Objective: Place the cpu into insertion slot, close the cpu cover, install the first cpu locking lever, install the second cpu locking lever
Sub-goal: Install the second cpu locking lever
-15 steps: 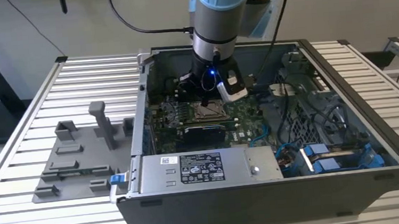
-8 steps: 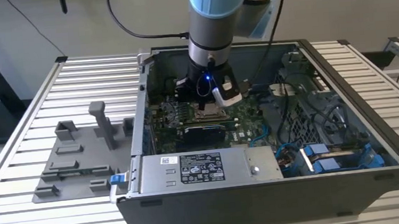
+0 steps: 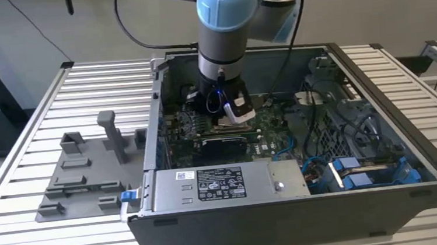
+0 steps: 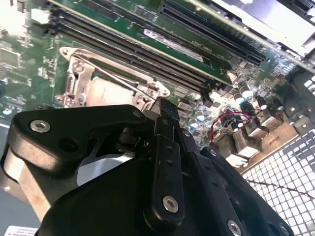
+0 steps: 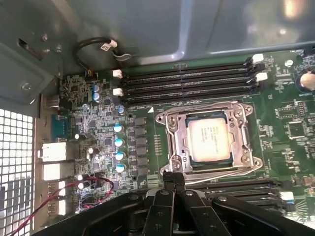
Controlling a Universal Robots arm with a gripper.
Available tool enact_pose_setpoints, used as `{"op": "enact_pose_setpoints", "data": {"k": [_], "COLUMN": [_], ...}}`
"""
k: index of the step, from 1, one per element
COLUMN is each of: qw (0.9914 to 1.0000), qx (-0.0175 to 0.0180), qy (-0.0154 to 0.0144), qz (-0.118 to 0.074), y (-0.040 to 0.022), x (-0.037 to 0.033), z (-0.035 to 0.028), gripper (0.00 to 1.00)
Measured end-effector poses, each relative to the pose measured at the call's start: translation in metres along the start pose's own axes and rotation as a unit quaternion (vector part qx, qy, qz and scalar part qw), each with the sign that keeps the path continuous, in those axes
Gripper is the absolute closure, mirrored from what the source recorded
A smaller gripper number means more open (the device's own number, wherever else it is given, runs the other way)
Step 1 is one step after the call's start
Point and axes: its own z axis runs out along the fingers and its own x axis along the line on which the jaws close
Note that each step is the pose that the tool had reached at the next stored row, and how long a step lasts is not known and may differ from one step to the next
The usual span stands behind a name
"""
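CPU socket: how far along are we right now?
Done: the cpu sits in the insertion slot, with the cpu cover down around it. In hand: the gripper hovers at the socket's edge, holding nothing I can see. Whether either locking lever is latched, I cannot tell.

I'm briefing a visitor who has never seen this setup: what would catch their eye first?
Probably the blue-and-grey robot arm reaching down into the open computer case, its gripper just beside the socket. Next, in the first wrist view, the cpu, its silver face bright inside the cpu cover on the green board.
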Motion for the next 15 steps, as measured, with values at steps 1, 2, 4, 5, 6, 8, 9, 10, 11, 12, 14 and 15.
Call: {"op": "enact_pose_setpoints", "data": {"k": [1, 2, 4, 5, 6, 8, 9, 10, 11, 12, 14, 15], "qw": [1.00000, 1.00000, 1.00000, 1.00000, 1.00000, 1.00000, 1.00000, 1.00000, 0.99999, 0.99999, 0.99998, 0.99998], "qx": [0.0000, -0.0001, -0.0001, -0.0002, -0.0001, 0.0002, 0.0010, 0.0023, 0.0036, 0.0047, 0.0055, 0.0055], "qy": [-0.0001, -0.0002, -0.0003, -0.0004, -0.0005, -0.0005, -0.0006, -0.0007, -0.0008, -0.0010, -0.0011, -0.0012], "qz": [0.001, 0.001, 0.001, 0.002, 0.002, 0.002, 0.002, 0.002, 0.002, 0.002, 0.002, 0.002], "y": [-0.0004, -0.0008, -0.0013, -0.0014, -0.0014, -0.0016, -0.0018, -0.0019, -0.0019, -0.0018, -0.0015, -0.0012], "x": [0.0005, 0.0008, 0.0011, 0.0012, 0.0014, 0.0020, 0.0022, 0.0024, 0.0025, 0.0026, 0.0027, 0.0028], "z": [0.0015, 0.0028, 0.0047, 0.0053, 0.0055, 0.0063, 0.0068, 0.0071, 0.0074, 0.0078, 0.0086, 0.0090], "gripper": [0.89, 0.89, 0.89, 0.89, 0.89, 0.89, 0.89, 0.89, 0.89, 0.89, 0.89, 0.89]}}
